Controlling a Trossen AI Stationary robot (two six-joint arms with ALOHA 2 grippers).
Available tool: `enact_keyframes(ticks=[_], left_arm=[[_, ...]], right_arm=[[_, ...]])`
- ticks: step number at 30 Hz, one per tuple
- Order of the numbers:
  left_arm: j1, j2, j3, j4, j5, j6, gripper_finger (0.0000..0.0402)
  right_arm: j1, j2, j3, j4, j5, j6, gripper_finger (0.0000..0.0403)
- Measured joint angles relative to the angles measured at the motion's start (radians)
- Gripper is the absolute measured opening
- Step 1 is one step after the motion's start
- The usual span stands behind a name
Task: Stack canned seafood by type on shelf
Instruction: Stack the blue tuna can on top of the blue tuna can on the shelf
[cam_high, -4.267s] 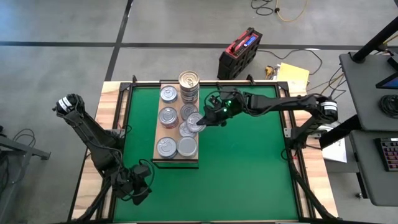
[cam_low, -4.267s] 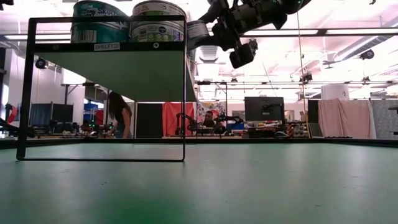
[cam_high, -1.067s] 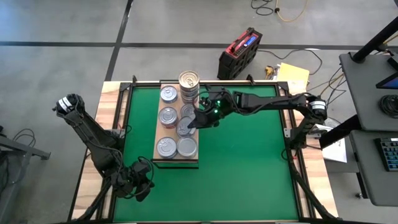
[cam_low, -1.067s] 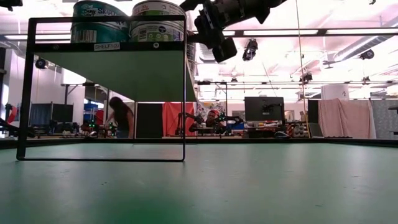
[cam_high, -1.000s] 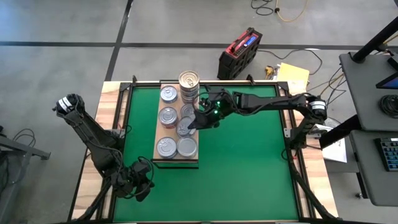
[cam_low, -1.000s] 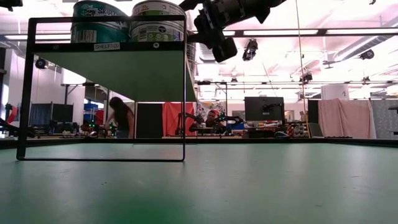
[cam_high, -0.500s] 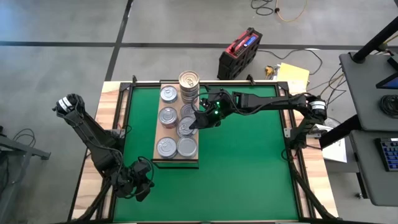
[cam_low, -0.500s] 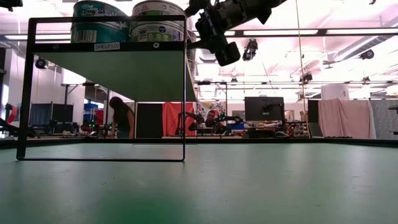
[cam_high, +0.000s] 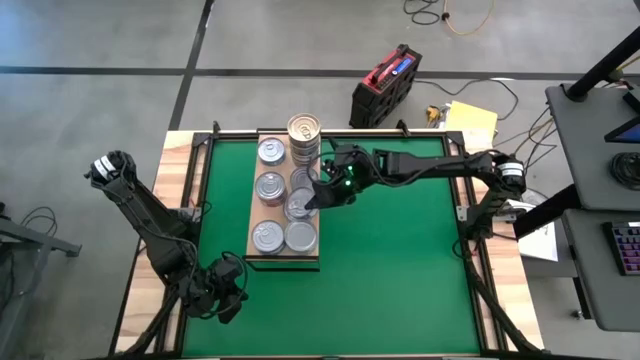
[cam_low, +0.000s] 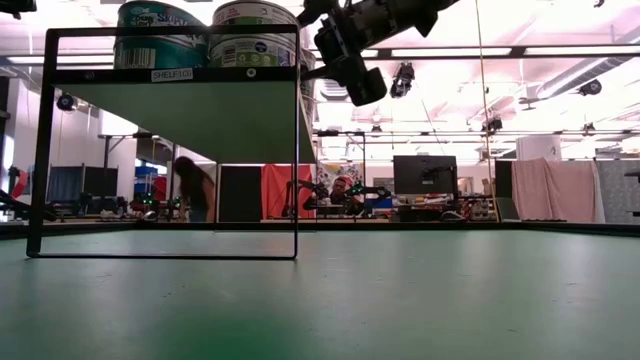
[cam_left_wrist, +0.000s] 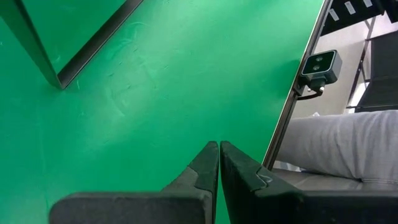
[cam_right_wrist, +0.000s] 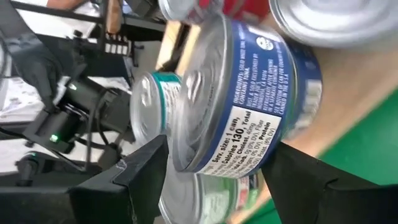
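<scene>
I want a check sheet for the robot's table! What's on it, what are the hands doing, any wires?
Surface: green mat, bare beside the shelf.
Job's things: wooden shelf with silver-lidded cans; tall stack at its far end.
Clutter: nothing seen on the mat.
Grippers: right gripper over the shelf, fingers around a blue-labelled can; left gripper shut, at the near-left corner.
Cables: cords on the floor.
Surroundings: red case, yellow papers, desk.

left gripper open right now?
No. In the left wrist view the left gripper has its two fingers pressed together with nothing between them, above the green mat.
</scene>
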Motion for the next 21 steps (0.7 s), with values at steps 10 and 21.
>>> enact_keyframes(ticks=[10,21], left_arm=[[0.0,0.0,0.0,0.0,0.002,0.0,0.0],[0.0,0.0,0.0,-0.009,0.002,0.027,0.0]], right_arm=[[0.009,0.0,0.0,-0.048,0.0,-0.002,0.024],[0.014,0.001,0.0,-0.046,0.073,-0.027,0.0247]])
